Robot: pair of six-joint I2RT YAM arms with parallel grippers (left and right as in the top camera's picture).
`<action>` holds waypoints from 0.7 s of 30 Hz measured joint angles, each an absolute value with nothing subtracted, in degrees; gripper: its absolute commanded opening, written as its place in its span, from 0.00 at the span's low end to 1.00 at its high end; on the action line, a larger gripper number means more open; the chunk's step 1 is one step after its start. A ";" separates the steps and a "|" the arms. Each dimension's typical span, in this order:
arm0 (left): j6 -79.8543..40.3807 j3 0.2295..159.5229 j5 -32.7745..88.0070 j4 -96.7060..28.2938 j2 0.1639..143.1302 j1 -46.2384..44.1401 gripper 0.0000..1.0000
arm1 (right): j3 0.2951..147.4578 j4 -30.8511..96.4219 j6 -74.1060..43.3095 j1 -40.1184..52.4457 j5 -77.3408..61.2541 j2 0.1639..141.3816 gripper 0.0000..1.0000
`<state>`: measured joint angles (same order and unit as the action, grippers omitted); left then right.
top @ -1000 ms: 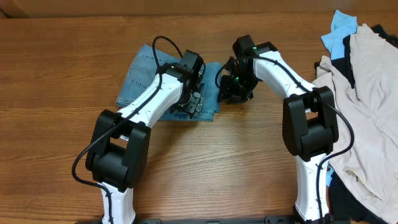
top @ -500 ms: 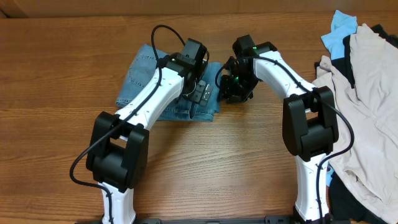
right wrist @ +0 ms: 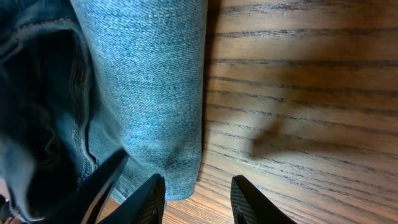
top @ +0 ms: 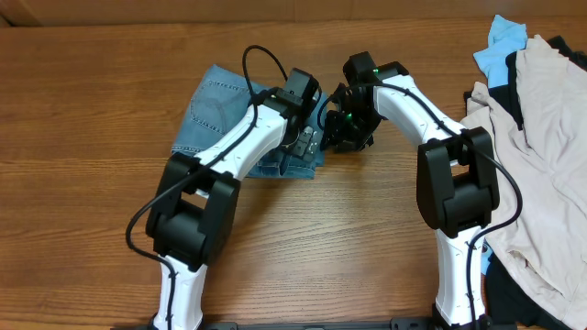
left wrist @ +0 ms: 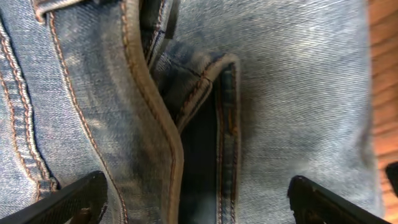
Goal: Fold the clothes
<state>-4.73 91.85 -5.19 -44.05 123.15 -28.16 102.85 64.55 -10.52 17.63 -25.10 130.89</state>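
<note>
Denim jeans (top: pixel 215 112) under spread left claw (left wrist: pixel 199 202), right claw (right wrist: pixel 196 196) at their edge

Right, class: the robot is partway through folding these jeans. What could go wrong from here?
1. The left hand hangs open over overlapping seams of the jeans; closing there might pinch only the top layer and pull the fold apart.
2. The right hand sits at the jeans' folded edge; moving off could snag and drag it.
3. Both hands are close together in the overhead view, so they might bump.
</note>
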 measured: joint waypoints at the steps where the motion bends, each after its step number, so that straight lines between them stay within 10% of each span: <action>1: -4.75 91.85 -6.13 -44.07 123.35 -28.18 0.70 | 102.85 64.58 -10.52 17.63 -25.10 130.89 0.39; 3: -5.37 91.85 -7.81 -44.10 123.39 -28.25 0.45 | 102.85 64.58 -10.50 17.63 -25.10 130.89 0.38; 8: -5.78 91.85 -11.53 -44.69 123.52 -28.27 0.29 | 102.85 64.55 -10.50 17.63 -25.12 130.89 0.38; 10: -5.82 91.85 -12.73 -44.84 123.57 -28.42 0.04 | 102.85 64.55 -10.50 17.63 -25.12 130.89 0.38; 21: -6.00 94.50 -14.68 -49.28 123.33 -28.29 0.04 | 102.85 64.01 -9.74 17.67 -25.58 130.89 0.24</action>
